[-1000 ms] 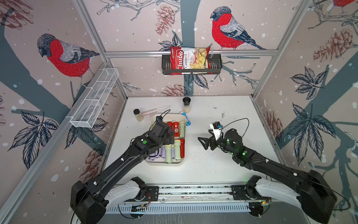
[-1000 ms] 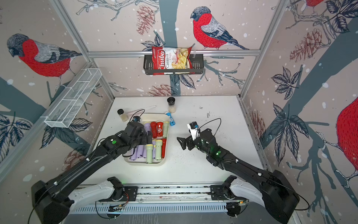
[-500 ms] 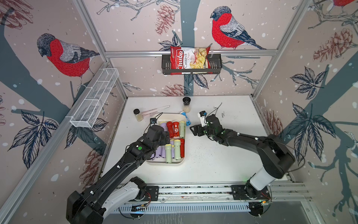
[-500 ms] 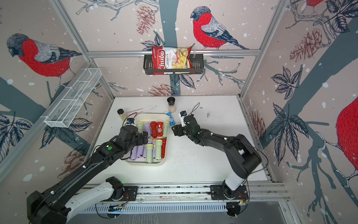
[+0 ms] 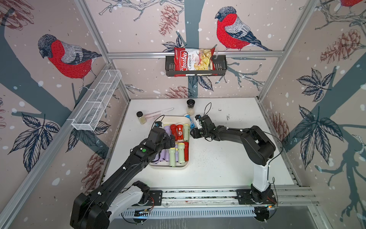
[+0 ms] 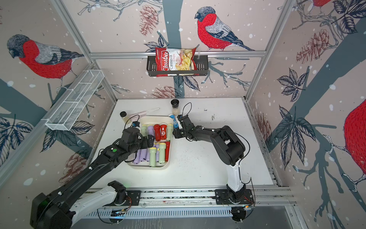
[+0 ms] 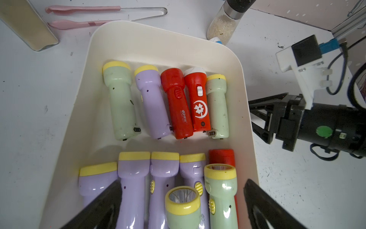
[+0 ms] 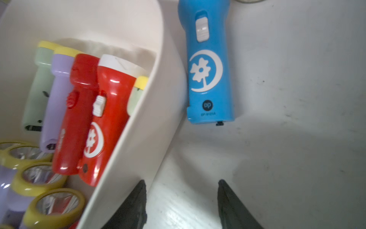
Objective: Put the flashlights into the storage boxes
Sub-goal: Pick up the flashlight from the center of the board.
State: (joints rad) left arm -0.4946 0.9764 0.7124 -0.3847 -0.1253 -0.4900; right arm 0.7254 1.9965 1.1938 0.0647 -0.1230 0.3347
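Left gripper (image 7: 182, 183) hangs over the near row of torches (image 7: 178, 103) in the tray (image 5: 179, 168), jaws wide and empty. At the tray's 3 o'clock sits the right gripper (image 8: 181, 180), jaws apart, nothing between. The blue torch (image 8: 208, 69) lies outside at 1 o'clock, just beside the wall.

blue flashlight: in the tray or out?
Out. The blue flashlight lies flat on the table, beside the tray, outside its wall.
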